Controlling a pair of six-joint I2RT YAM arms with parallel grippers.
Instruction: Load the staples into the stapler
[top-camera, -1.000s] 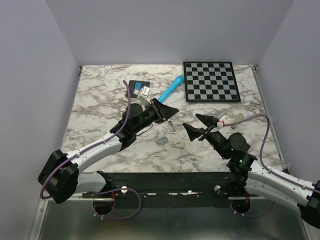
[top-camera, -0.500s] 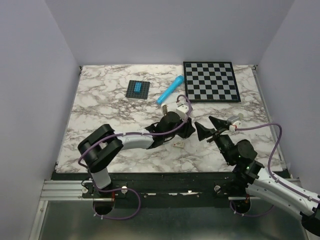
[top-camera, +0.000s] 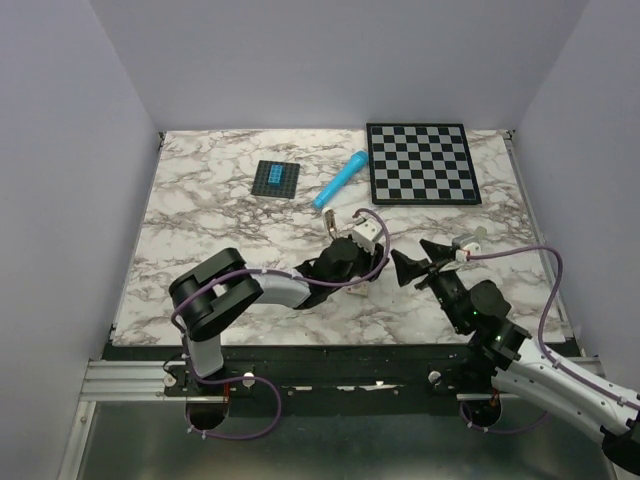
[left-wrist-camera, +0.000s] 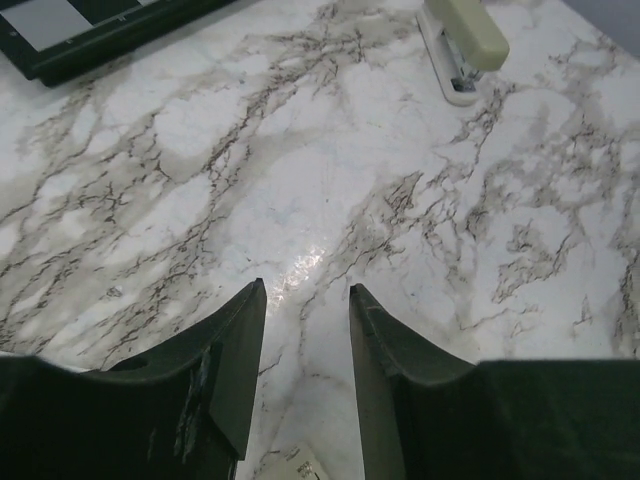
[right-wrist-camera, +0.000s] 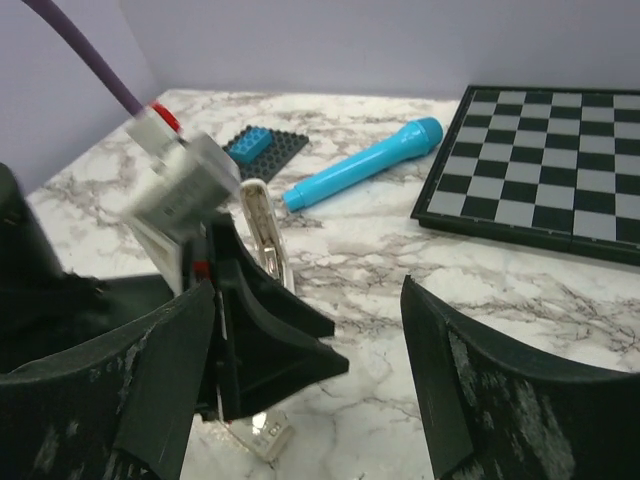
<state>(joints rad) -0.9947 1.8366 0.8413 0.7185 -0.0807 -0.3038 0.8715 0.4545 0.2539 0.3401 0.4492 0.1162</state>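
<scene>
The left fingers (left-wrist-camera: 235, 350) stand apart with nothing between them; only the white-and-grey marble surface (left-wrist-camera: 300, 150) shows in the gap, and the tips sit low over it. The cream-white bar-shaped stapler (left-wrist-camera: 465, 40) lies on the surface at the upper right of the left wrist view, well apart from those fingers and partly cut off by the frame edge. The right fingers (right-wrist-camera: 455, 380) are spread wide, hold nothing, and face the left fingers closely. A small pale cream piece (top-camera: 358, 290) lies just beside the left fingers, on the near side. Beyond lie a bright blue plastic cylinder (right-wrist-camera: 365, 160), a black-and-white chequered board (right-wrist-camera: 540, 170) and a blue brick on a dark studded plate (right-wrist-camera: 262, 145).
</scene>
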